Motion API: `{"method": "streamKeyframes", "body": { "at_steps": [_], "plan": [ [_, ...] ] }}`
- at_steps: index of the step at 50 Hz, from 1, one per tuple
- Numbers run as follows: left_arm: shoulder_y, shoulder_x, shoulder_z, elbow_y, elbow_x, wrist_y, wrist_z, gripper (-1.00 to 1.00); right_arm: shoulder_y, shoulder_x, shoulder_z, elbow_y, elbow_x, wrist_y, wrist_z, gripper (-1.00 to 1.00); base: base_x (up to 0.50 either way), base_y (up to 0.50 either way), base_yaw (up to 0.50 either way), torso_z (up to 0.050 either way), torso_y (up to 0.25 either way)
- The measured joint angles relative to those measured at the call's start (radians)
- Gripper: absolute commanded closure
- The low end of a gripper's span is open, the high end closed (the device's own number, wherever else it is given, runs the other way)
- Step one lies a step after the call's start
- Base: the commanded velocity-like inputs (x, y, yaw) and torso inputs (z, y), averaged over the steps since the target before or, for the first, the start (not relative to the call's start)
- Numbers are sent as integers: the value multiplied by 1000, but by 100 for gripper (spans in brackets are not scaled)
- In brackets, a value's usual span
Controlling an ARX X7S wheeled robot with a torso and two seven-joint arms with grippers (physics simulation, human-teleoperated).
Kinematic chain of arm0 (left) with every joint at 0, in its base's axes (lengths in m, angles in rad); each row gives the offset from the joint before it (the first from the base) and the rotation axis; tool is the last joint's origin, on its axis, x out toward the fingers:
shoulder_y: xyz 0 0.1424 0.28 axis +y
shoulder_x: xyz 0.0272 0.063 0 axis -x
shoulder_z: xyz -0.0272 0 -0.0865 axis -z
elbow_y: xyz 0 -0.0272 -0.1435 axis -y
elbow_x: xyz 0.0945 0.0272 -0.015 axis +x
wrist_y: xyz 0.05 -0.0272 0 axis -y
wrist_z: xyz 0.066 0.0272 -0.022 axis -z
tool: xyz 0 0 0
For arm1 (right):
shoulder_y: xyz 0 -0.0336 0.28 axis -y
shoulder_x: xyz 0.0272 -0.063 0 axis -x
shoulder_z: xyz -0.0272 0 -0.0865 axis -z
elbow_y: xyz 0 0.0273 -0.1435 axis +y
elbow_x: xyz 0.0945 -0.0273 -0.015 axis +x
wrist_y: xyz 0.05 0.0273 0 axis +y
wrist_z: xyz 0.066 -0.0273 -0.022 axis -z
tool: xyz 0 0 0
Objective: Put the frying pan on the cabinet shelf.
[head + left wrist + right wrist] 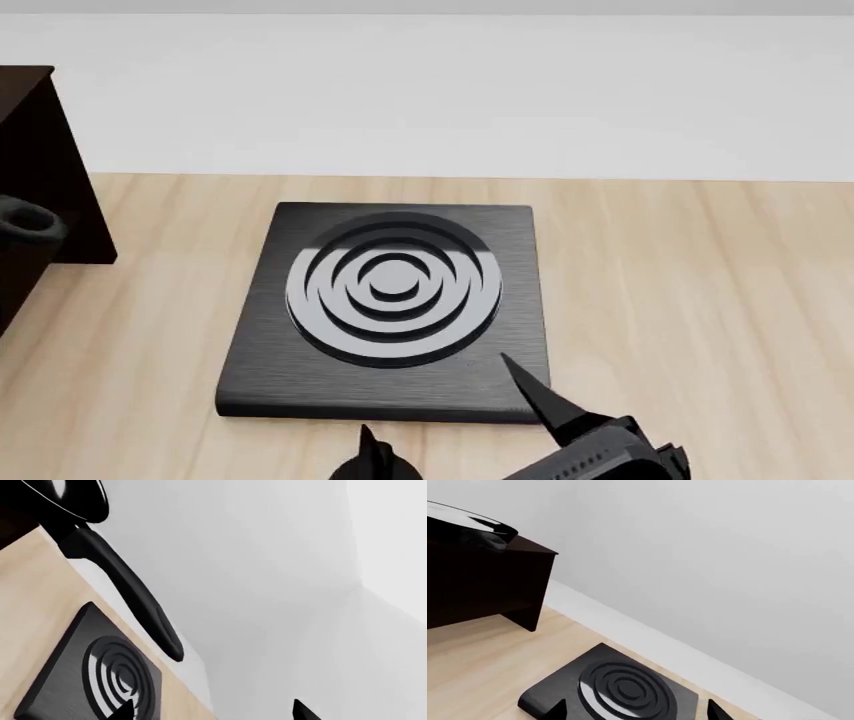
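The frying pan (63, 497) is black and glossy, and its long handle (133, 590) reaches out past the dark cabinet shelf (487, 580). In the right wrist view the frying pan (470, 525) rests on the cabinet's top panel. My left gripper (213, 712) is open and empty; only its two black fingertips (303, 712) show, short of the handle's end. My right gripper (435, 395) is open and empty too, high up in front of the near edge of the burner plate. In the right wrist view that gripper (637, 711) looks across the plate toward the cabinet.
A square black burner plate (387, 300) with concentric rings lies mid-table on the pale wooden top (694, 300). The cabinet (47, 170) stands at the far left against a white wall. A dark grey rounded part (27, 225) shows at the left edge; it is part of the frying pan.
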Motion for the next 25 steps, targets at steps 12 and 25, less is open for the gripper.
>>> {"method": "streamKeyframes", "body": {
  "at_steps": [12, 25],
  "plan": [
    [94, -34, -46, 100, -1, -56, 10, -100, -18, -27, 43, -5, -22, -22, -22, -100, 0, 3, -8, 0, 0],
    [138, -53, -49, 204, 85, -148, 59, -100, -32, -68, 107, -11, -18, -47, -40, -100, 0, 5, -9, 0, 0]
  ]
}}
